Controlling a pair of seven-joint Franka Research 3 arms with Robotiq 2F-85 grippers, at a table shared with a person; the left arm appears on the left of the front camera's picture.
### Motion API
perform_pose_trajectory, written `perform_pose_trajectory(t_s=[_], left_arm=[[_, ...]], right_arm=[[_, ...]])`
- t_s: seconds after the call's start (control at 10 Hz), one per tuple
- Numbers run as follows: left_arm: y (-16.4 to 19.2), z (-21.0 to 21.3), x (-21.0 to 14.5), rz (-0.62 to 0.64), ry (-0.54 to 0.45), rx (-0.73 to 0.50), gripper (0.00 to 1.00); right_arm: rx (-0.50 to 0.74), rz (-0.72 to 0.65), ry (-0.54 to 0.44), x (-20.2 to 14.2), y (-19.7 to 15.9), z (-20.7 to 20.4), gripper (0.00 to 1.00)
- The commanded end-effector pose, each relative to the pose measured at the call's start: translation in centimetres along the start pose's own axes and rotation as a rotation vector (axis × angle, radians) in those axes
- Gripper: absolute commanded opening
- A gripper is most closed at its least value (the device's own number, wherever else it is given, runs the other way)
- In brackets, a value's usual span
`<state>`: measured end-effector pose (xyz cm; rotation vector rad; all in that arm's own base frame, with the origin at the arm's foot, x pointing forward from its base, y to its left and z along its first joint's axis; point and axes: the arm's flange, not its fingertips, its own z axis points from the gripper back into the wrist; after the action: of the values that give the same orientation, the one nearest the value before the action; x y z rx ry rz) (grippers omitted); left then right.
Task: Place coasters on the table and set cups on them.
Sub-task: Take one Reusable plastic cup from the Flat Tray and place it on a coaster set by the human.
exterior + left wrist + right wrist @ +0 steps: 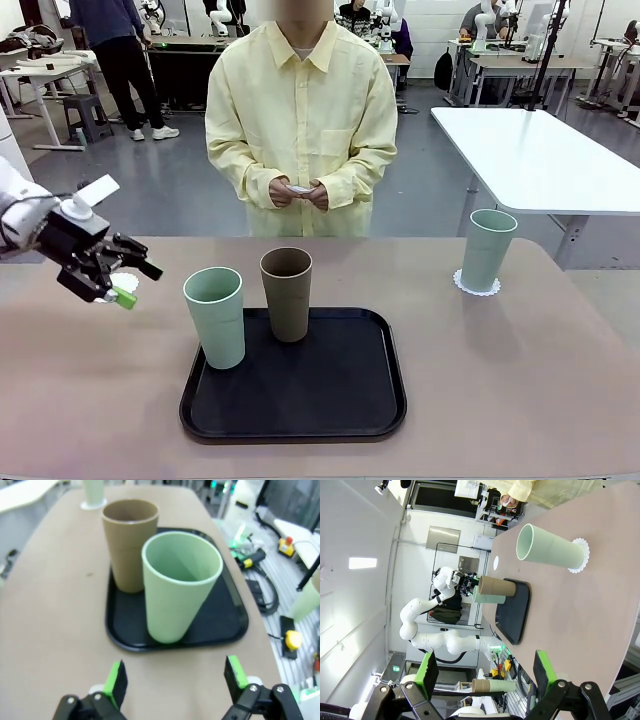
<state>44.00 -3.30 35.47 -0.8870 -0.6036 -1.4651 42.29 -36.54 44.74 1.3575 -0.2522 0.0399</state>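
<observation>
My left gripper (135, 283) hovers open over the table's (520, 380) left side, in front of a white coaster (123, 281) that it partly hides. In the left wrist view its fingers (116, 680) stand wide apart, pointing at a mint cup (180, 587) and a brown cup (129, 542) on the black tray. These are the mint cup (215, 315) and brown cup (287, 293) of the front view. A second mint cup (488, 248) stands on a coaster (477, 285) at the right. My right gripper (485, 672) is open and empty, far from that cup (550, 550).
The black tray (293, 400) lies at the table's near middle. A person in a pale yellow shirt stands at the far side, holding a white disc (300, 189) in both hands. A white table (540, 150) stands behind at the right.
</observation>
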Motion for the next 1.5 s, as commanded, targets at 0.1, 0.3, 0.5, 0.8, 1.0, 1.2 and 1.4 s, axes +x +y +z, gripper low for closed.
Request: perform_pose_trajectory(t_s=[0.1, 0.3, 0.5, 0.8, 1.0, 1.2, 1.4], left_arm=[[-0.1, -2.2, -2.1, -0.112, -0.103, -0.001, 1.0], [-0.2, -2.9, -2.6, -0.165, -0.184, 0.019, 1.0], [0.0, -3.6, -3.3, -0.169, -0.244, 0.0, 1.0], [0.9, -4.4, -3.2, -0.12, -0.254, -0.004, 1.0], [1.7, -5.3, -2.8, -0.116, -0.271, 0.0, 1.0], [2.7, -6.6, -2.5, -0.11, -0.268, -0.002, 1.0], [4.1, -7.7, -2.3, -0.108, -0.266, 0.011, 1.0]], right_arm=[[-0.007, -0.007, 0.001, 0.0, 0.0, -0.1, 1.0], [-0.007, -0.007, 0.001, 0.0, 0.0, -0.1, 1.0], [-0.007, -0.007, 0.001, 0.0, 0.0, -0.1, 1.0], [-0.007, -0.007, 0.001, 0.0, 0.0, -0.1, 1.0], [-0.007, -0.007, 0.001, 0.0, 0.0, -0.1, 1.0], [-0.007, -0.007, 0.001, 0.0, 0.0, -0.1, 1.0], [-0.007, -0.007, 0.001, 0.0, 0.0, -0.1, 1.0]])
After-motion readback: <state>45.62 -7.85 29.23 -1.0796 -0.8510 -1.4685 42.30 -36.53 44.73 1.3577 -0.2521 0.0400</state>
